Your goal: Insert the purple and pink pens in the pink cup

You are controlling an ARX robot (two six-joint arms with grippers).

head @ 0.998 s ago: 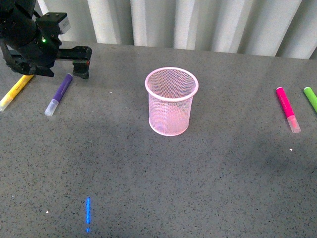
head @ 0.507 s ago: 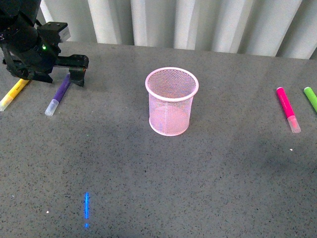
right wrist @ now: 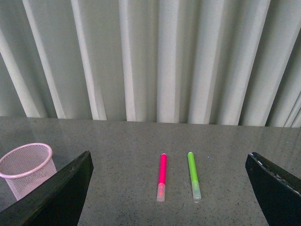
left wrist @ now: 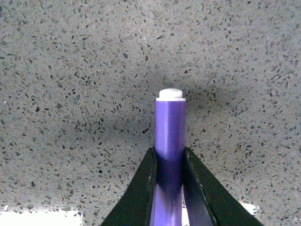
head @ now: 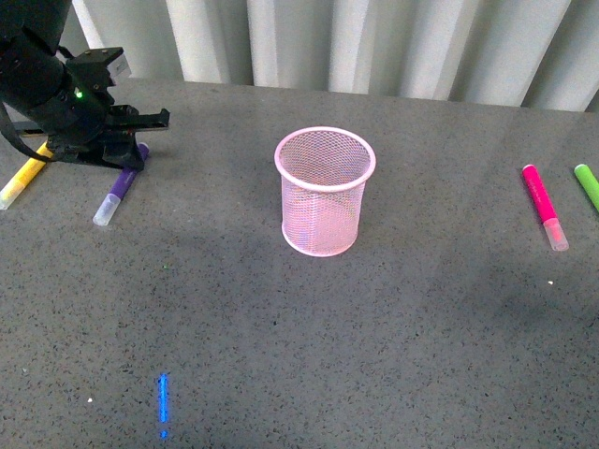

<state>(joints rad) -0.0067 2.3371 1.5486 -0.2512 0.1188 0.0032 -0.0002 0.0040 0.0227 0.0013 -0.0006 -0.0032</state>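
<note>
The left arm's jaws are pinching the smooth plastic barrel of the purple pen [head: 114,192], one jaw pressing each side. The pen is lying flat on the speckled grey table [head: 374,355] at 9 o'clock from the pink cup [head: 323,220], its long axis running from 1 to 7 o'clock with the pale translucent cap at 7. The pink pen [head: 540,198] is lying at 3 o'clock from the cup, nearer the right arm's jaws, which are hanging spread wide. The wire-mesh cup is standing upright, so the round barrel will likely need tipping on end over its solid rim.
</note>
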